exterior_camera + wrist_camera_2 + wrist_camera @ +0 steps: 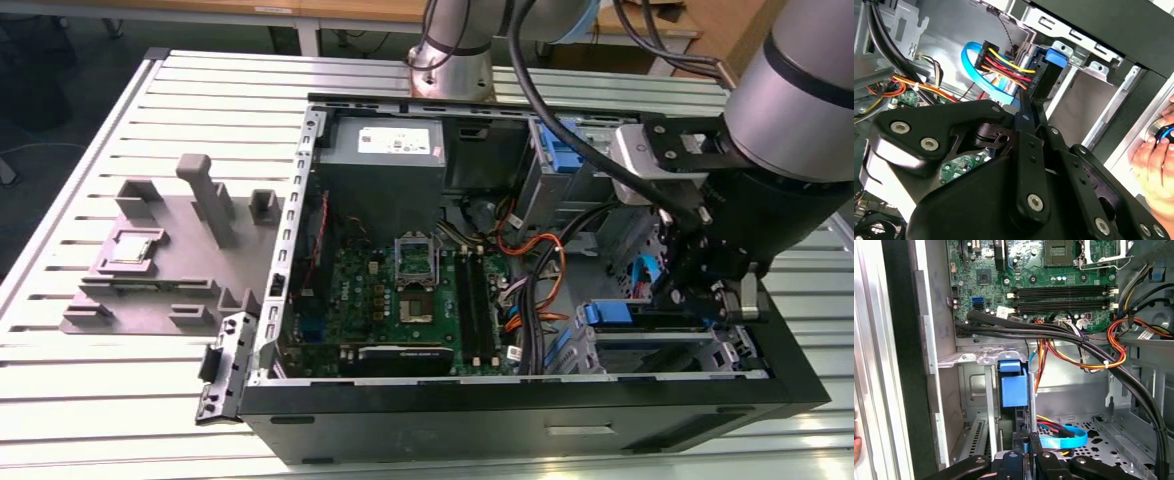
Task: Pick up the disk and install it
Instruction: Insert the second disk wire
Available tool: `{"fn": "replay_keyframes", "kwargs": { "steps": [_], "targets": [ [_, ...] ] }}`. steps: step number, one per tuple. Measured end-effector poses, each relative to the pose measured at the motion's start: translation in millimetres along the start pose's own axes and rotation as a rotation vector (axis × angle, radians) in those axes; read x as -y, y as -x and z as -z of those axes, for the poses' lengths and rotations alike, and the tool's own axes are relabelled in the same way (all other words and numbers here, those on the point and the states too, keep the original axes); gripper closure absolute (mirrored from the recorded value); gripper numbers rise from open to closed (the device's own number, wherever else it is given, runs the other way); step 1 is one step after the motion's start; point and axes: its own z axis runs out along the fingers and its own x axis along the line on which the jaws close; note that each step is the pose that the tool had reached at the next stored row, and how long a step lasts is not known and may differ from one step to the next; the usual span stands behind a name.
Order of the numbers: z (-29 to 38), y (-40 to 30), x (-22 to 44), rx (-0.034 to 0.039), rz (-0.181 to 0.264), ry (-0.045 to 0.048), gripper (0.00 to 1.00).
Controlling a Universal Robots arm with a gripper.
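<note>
The disk (1015,390) (blue-railed) stands in the case (534,405) bay.

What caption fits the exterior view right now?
Robot arm reaching its pincer down into the open computer case, at the drive bay near the case's corner on the exterior view's right.

One computer case (534,415), one grey fixture (160,270)
</note>
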Motion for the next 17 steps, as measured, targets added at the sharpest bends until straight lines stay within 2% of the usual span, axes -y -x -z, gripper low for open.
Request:
{"fn": "replay_keyframes", "kwargs": {
  "steps": [9,17],
  "targets": [
    [-2.7,-2.2,-0.2,0.0204,-0.003,0.0018,0.84],
    [-6.7,-2.6,-0.6,0.025,-0.004,0.0022,0.84]
  ]
}}
